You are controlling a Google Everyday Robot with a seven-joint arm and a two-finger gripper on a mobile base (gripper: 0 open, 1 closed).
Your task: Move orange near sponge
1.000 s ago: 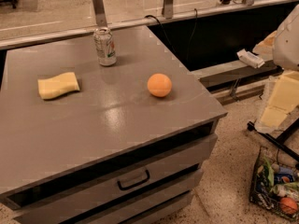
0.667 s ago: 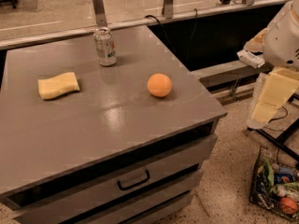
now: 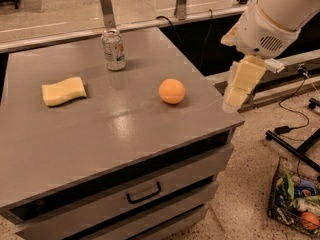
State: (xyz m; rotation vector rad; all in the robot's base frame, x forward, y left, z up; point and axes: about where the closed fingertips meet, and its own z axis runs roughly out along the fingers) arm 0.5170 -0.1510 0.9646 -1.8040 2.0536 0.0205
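Leftward the gripper point(image 3: 234, 99) has swung, its pale slab-like tip now hanging at the right edge of the speckled grey table point(image 3: 125, 139); whether it is parted or closed cannot be told. A smooth round orange point(image 3: 172, 91) sits right of centre, well apart from the wavy-edged yellow sponge point(image 3: 63, 91) at left.

Grey cabinet top point(image 3: 125, 134): sponge point(image 3: 63, 91) left, soda can point(image 3: 113, 49) rear, orange point(image 3: 172, 91) centre-right; gripper point(image 3: 234, 100) beside right edge.
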